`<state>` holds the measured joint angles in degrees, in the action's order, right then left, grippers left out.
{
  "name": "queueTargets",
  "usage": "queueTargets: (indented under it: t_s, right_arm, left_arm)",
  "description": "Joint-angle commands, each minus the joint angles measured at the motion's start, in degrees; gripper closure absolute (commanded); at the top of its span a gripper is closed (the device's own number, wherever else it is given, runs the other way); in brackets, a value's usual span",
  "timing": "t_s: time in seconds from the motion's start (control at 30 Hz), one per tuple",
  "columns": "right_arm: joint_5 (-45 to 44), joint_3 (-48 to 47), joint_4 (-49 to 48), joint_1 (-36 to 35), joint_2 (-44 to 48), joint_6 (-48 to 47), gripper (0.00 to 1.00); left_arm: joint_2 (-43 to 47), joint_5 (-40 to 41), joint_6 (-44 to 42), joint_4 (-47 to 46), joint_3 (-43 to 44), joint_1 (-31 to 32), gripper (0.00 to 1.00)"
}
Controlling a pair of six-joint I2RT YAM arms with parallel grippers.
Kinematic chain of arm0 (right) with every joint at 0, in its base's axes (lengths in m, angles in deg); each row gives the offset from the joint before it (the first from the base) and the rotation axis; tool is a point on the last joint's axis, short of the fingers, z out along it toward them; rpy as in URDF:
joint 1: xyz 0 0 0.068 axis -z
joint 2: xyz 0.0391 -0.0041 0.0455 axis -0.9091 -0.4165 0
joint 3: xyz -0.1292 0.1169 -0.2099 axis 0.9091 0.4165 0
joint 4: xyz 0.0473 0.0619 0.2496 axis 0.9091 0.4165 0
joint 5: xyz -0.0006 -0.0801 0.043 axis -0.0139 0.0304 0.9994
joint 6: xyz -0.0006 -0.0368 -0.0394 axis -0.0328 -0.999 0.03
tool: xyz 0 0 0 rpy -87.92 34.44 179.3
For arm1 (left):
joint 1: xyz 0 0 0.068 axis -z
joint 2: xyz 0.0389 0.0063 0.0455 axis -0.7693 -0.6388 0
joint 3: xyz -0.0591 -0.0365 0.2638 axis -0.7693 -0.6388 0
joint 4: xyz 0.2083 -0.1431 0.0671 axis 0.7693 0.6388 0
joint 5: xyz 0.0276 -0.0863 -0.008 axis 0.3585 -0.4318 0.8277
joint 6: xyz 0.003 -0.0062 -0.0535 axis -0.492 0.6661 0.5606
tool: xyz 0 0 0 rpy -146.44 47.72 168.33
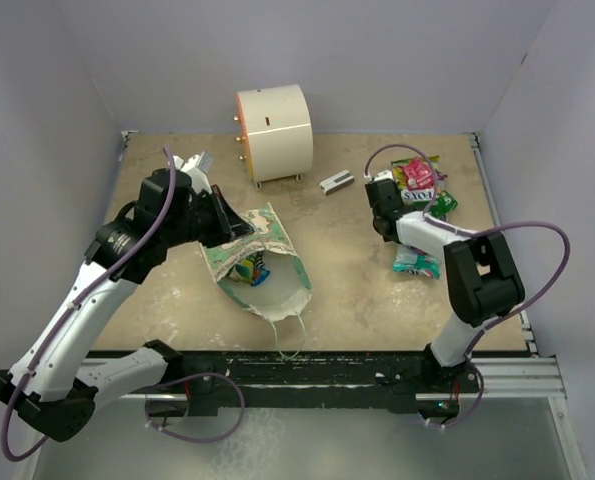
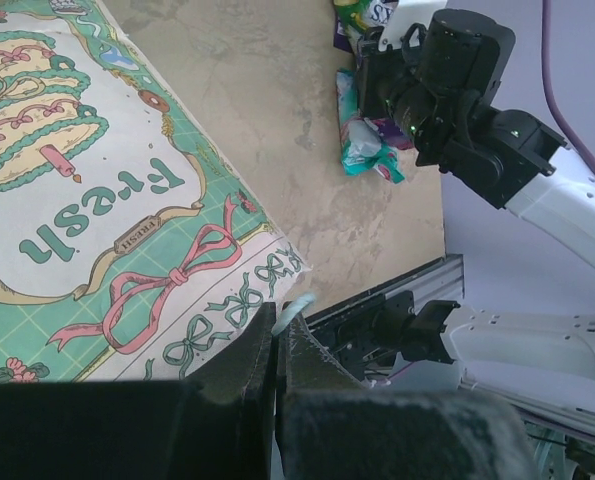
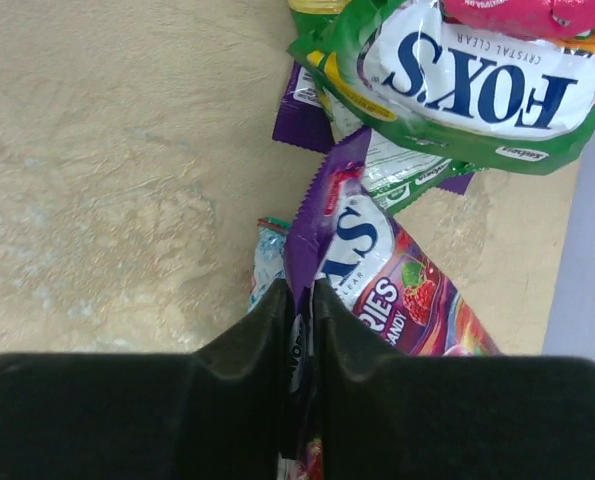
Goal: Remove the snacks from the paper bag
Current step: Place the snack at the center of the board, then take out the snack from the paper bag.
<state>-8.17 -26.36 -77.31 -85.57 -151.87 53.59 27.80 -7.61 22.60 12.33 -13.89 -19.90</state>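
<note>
The mint-green paper bag (image 1: 273,262) lies on its side at table centre-left, mouth toward the near edge, with snacks (image 1: 252,268) showing inside. My left gripper (image 1: 239,228) is shut on a handle at the bag's mouth. In the left wrist view its jaws (image 2: 277,332) pinch a pale strip of the bag (image 2: 97,200). Several snack packets (image 1: 422,185) are piled at the right, and a teal packet (image 1: 415,262) lies nearer. My right gripper (image 1: 389,182) is at the pile, its jaws around a purple packet (image 3: 387,270) below the green packet (image 3: 457,80).
A white cylinder with an orange rim (image 1: 274,130) stands at the back centre. A small grey-white block (image 1: 336,182) lies between it and the pile. Walls close the table on three sides, and a black rail (image 1: 307,365) runs along the near edge.
</note>
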Motion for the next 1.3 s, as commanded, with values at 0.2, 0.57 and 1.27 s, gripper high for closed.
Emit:
queueTargets:
  t_s: [0.2,0.57,1.27]
  right_arm:
    - [5.30,0.08,4.78,-0.07,18.40,-0.71,0.44]
    - [52.35,11.21,-9.28,-11.30,43.13,-5.62,0.38]
    - [29.54,16.42,-59.17,-48.34,11.84,-22.58,0.60]
  left_arm:
    - [2.59,-1.47,1.08,-1.19,-0.66,-0.33,1.00]
    - [1.97,-1.76,-2.29,0.30,-0.44,-0.42,1.00]
    - [1.63,-4.99,-1.95,0.46,-0.37,-0.42,1.00]
